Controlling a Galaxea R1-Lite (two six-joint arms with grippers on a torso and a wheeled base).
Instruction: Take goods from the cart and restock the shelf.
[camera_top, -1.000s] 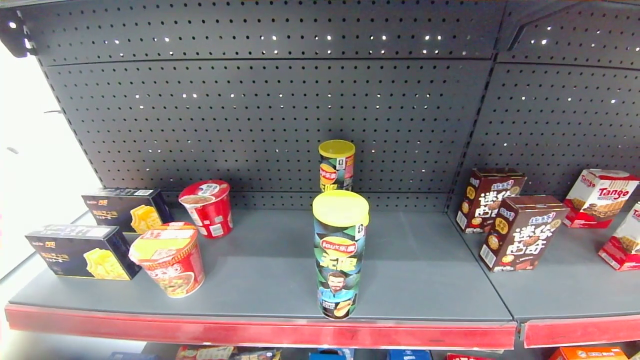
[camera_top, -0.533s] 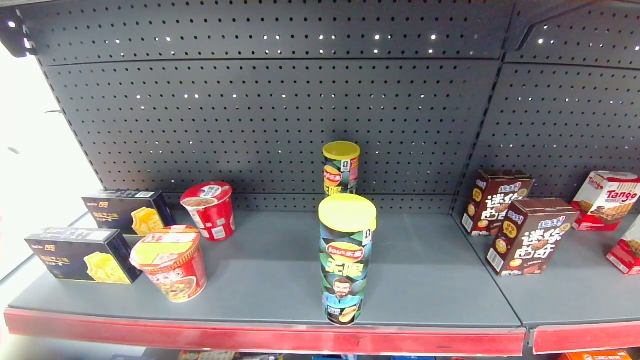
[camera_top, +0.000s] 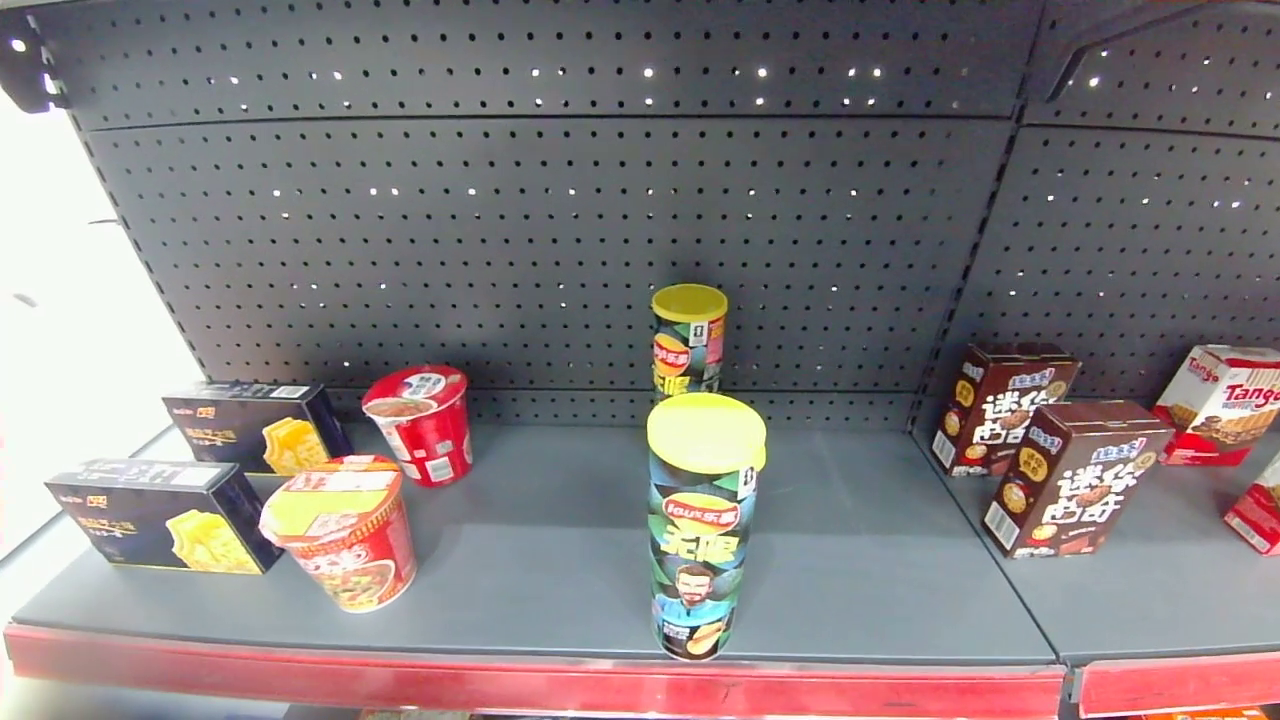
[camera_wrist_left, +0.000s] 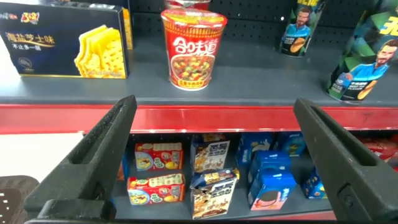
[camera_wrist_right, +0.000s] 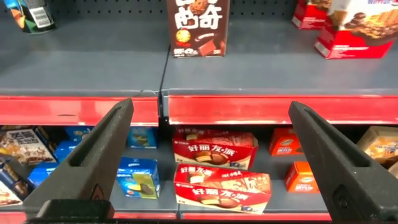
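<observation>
A: Scanning the head view: tall cardboard chip can with yellow plastic lid (camera_top: 703, 530) stands upright at the front edge of the grey metal shelf (camera_top: 520, 540). Probably light, stiff, slick, so grip mid-barrel.
B: Left wrist view: left gripper (camera_wrist_left: 214, 104) gapes empty, facing the red shelf lip (camera_wrist_left: 205, 118).
A: Right wrist view: right gripper (camera_wrist_right: 211, 104) spread wide too, holding nothing.

The shelf (camera_top: 880, 560) deck is formed of smooth, matt grey sheet metal; the perforated back panel (camera_top: 500, 250) is finished alike. The front-edge strip (camera_top: 500, 682) is glossy red plastic. The chip can (camera_top: 700, 540) is wrapped in glossy print and capped with a yellow plastic lid (camera_top: 706, 432). The brown boxes (camera_top: 1075, 480) are made of printed cardboard. The left hand (camera_wrist_left: 214, 106) is moulded in matt black plastic.
</observation>
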